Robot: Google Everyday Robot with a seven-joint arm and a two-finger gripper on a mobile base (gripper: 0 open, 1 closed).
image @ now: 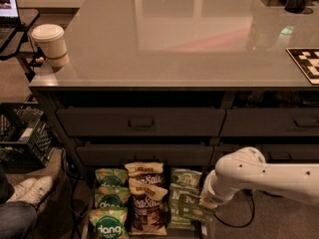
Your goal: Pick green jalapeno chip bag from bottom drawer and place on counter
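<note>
The bottom drawer (205,230) is pulled open at the foot of the cabinet. Its right column holds pale sage-green jalapeno chip bags (183,189), stacked and overlapping. My gripper (202,206) is at the end of the white arm (249,173), which reaches in from the right. It is down at the right edge of the drawer, against the frontmost green jalapeno bag (189,209). The arm's wrist hides most of the gripper. The glossy grey-beige counter (174,39) spreads above the drawers.
Brown Sea Salt bags (145,198) fill the drawer's middle and bright green dang bags (108,218) its left. A lidded paper cup (51,45) stands on the counter's left corner and a checkered board (305,62) lies at its right edge. A black crate (22,133) and a person's shoes (27,188) are on the floor at left.
</note>
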